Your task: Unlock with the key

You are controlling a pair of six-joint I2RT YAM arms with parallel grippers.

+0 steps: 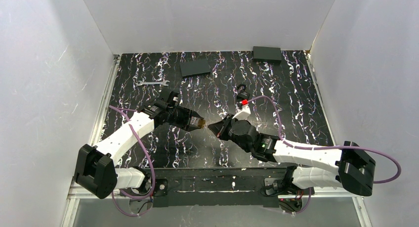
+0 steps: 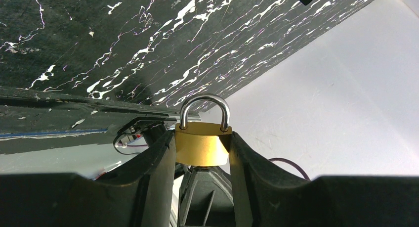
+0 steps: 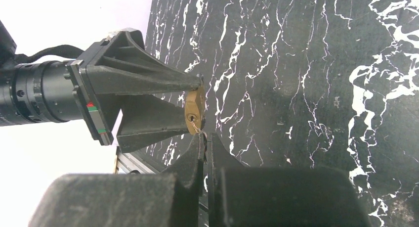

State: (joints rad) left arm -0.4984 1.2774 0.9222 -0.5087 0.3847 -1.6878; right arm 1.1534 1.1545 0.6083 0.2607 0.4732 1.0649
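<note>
A small brass padlock with a closed silvery shackle is clamped by its body between the fingers of my left gripper, above the table's middle. In the right wrist view the padlock's keyhole face points at my right gripper. That gripper is shut on the key. Its dark head is mostly hidden between the fingertips, and its thin blade reaches the keyhole. I cannot tell how far the blade is in. From above, the right gripper stands tip to tip with the left gripper.
A second, dark padlock lies behind the right arm. A silver open-ended wrench lies at the back left. A flat dark plate and a black box sit near the back wall. White walls enclose the marbled black table.
</note>
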